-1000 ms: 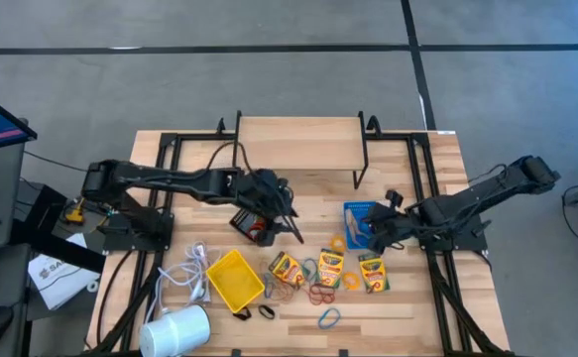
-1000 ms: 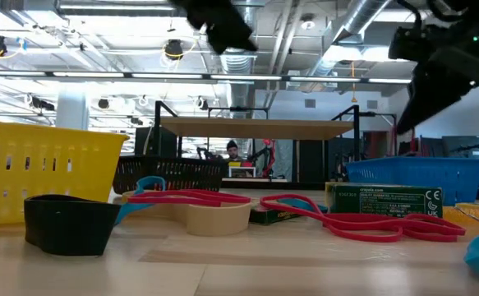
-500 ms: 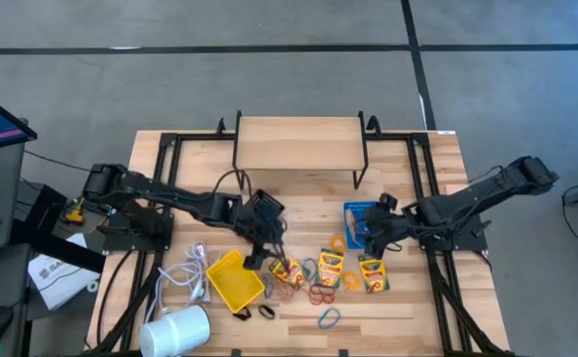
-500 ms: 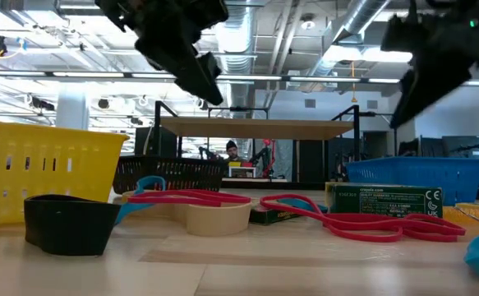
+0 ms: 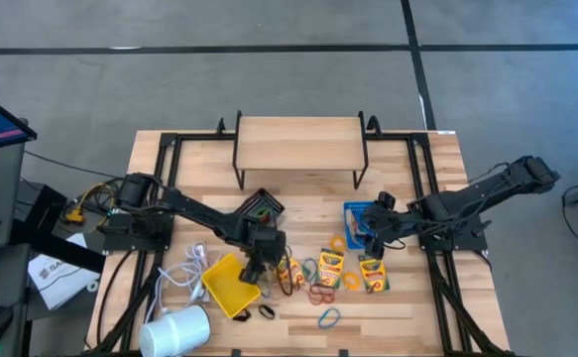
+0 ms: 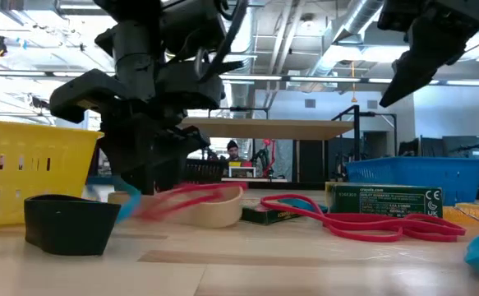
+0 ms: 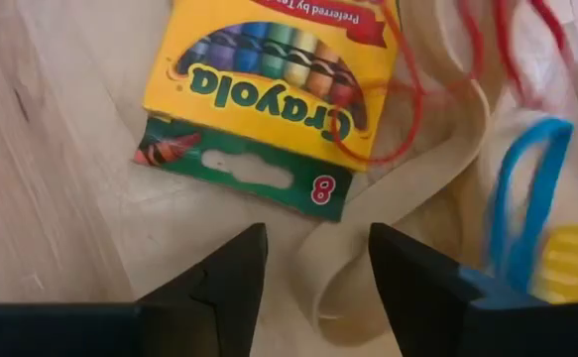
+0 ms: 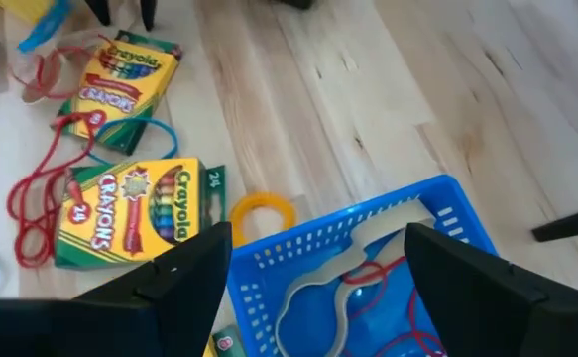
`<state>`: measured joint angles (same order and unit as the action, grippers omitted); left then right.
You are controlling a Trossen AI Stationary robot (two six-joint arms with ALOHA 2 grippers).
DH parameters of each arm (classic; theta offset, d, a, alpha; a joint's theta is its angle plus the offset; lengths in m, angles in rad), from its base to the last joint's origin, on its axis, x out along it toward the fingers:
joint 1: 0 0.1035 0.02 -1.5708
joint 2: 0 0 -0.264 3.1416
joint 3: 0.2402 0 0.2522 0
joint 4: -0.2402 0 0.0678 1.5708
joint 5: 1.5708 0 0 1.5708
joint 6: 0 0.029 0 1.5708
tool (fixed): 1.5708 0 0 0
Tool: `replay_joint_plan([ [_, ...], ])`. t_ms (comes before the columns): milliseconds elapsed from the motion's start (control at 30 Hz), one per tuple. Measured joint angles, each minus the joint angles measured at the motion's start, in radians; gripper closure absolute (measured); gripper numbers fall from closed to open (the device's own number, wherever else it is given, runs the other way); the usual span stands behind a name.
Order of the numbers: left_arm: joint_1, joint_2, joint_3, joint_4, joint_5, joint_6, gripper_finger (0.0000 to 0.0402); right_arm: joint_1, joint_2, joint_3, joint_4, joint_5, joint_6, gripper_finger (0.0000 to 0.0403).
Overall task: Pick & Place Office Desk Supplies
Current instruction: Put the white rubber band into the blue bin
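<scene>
Three yellow-and-green crayon boxes (image 5: pixel 330 268) lie flat among loose rubber bands (image 5: pixel 318 293) at the table's near middle. My left gripper (image 7: pixel 313 248) is open and points steeply down beside the leftmost box (image 7: pixel 269 89), next to the yellow bin (image 5: pixel 231 280). A beige band's loop (image 7: pixel 368 213) lies between its fingers. My right gripper (image 8: pixel 318 263) hangs open above the blue bin (image 8: pixel 368 213), where a beige and a red band lie. The black bin (image 5: pixel 261 205) stands behind the left gripper. Two small black bands (image 5: pixel 266 311) lie near the front edge. My left gripper stands low over the beige band with a finger on either side of its loop. Whether the fingers touch the band or the table, I cannot tell.
A white coiled cable (image 5: pixel 189 273) and a white cylinder (image 5: pixel 177 329) lie at the near left. A wooden shelf on black legs (image 5: pixel 298 144) stands at the far middle. A yellow ring (image 8: pixel 262 213) lies beside the blue bin. A blue band (image 5: pixel 328 318) lies near the front edge.
My left gripper has come down from above the black bin toward the near edge, tipping steeply downward, and now stands low beside the leftmost crayon box. The red band there looks blurred in the low view. My right gripper has risen a little over the blue bin.
</scene>
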<state>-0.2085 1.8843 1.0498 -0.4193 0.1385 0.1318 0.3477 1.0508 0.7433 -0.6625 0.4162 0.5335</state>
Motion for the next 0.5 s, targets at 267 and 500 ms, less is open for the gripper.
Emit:
replay_joint_plan([
  [267, -0.009, -0.01, -0.002, -0.015, -0.012, 0.071, 0.0307, 0.0, 0.0, 0.0, 0.006, 0.0, -0.002, 0.0106],
  [500, -0.04, -0.042, 0.012, -0.036, -0.086, 0.119, 0.0397, 0.0, 0.0, 0.0, 0.008, 0.0, -0.002, 0.0106],
])
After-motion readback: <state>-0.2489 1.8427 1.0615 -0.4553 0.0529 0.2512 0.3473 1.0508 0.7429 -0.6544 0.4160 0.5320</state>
